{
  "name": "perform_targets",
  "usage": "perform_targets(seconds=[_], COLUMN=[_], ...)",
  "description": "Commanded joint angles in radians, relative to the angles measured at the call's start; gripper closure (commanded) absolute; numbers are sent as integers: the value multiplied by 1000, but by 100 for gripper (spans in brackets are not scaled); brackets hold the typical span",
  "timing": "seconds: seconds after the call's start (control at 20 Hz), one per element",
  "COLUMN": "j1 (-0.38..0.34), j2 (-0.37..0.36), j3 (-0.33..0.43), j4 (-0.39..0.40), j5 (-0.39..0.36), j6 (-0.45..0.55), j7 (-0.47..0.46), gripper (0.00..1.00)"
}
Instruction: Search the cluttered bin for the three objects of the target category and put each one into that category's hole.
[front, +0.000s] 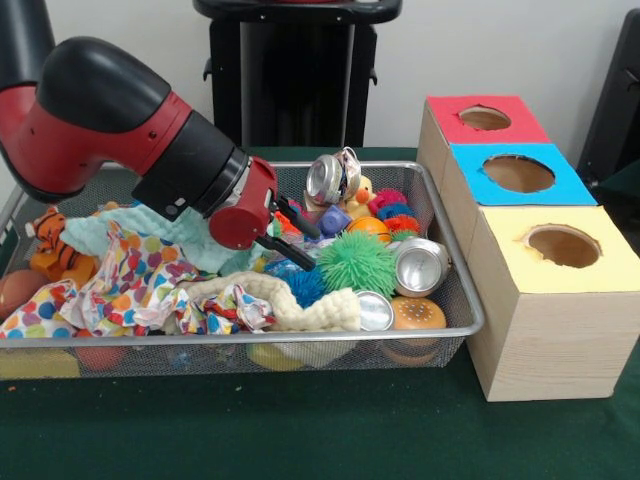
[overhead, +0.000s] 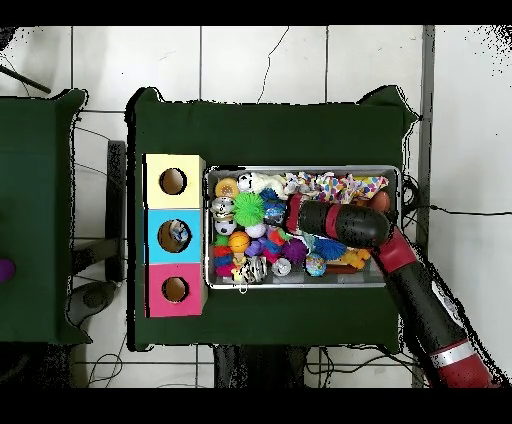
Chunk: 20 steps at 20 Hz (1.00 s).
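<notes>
In the front view, a wire mesh bin (front: 463, 283) holds mixed clutter. My gripper (front: 303, 240) reaches down into its middle, just left of a green spiky ball (front: 357, 262) and above a blue spiky ball (front: 303, 286). Its black fingers (front: 303, 220) stand apart, open, with nothing clearly held. A crushed silver can (front: 333, 178) lies at the far side, and two more cans (front: 420, 265) (front: 375, 311) lie near the front right. To the right stand three boxes with a red hole (front: 485, 118), a blue hole (front: 518, 173) and a yellow hole (front: 563, 245). From overhead, the gripper (overhead: 289, 215) is mid-bin.
In the front view, left of my gripper lie a polka-dot cloth (front: 130, 282), a mint cloth (front: 185, 243), a cream cloth (front: 300, 308) and a tiger plush (front: 55, 245). A burger toy (front: 418, 313), an orange ball (front: 370, 226) and a yellow duck (front: 360, 193) crowd the right side. Overhead, the boxes (overhead: 172, 235) flank the bin (overhead: 300, 168).
</notes>
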<state>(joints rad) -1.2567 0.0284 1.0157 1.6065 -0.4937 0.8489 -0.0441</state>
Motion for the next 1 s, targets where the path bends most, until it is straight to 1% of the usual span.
perform_targets(seconds=[0.05, 0.55, 1.0], j1=[7, 5, -3], j2=[37, 41, 40], j3=[-61, -60, -61], j4=[-163, -160, -143], j5=[21, 21, 19], j6=[82, 76, 60], j7=[-70, -62, -48], gripper=[0, 0, 0])
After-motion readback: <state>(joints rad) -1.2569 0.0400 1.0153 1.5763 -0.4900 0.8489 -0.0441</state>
